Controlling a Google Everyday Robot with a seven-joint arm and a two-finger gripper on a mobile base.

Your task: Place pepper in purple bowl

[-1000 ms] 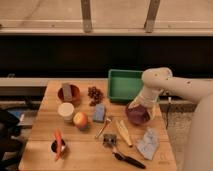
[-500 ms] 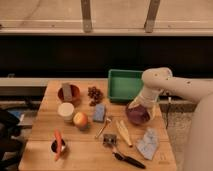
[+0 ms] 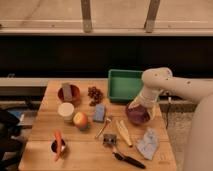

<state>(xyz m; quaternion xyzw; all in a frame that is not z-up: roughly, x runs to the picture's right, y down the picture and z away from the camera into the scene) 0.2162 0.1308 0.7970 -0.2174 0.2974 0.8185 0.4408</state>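
The pepper (image 3: pixel 57 140) is slim and red-orange. It lies at the table's front left, resting across a small dark cup (image 3: pixel 56 148). The purple bowl (image 3: pixel 137 115) sits on the right side of the table, just in front of the green tray (image 3: pixel 125 84). My gripper (image 3: pixel 138 104) hangs from the white arm that comes in from the right. It is right over the purple bowl, at its rim, far from the pepper. I see nothing in the gripper.
A reddish-brown bowl with a grey block (image 3: pixel 68 92), a white cup (image 3: pixel 65 110), an apple (image 3: pixel 80 120), a blue sponge (image 3: pixel 100 113), a dark cluster (image 3: pixel 94 93), a banana (image 3: pixel 123 132), a fork (image 3: pixel 104 127), a cloth (image 3: pixel 148 142) and a black-handled tool (image 3: pixel 127 160) lie on the wooden table (image 3: pixel 40 130).
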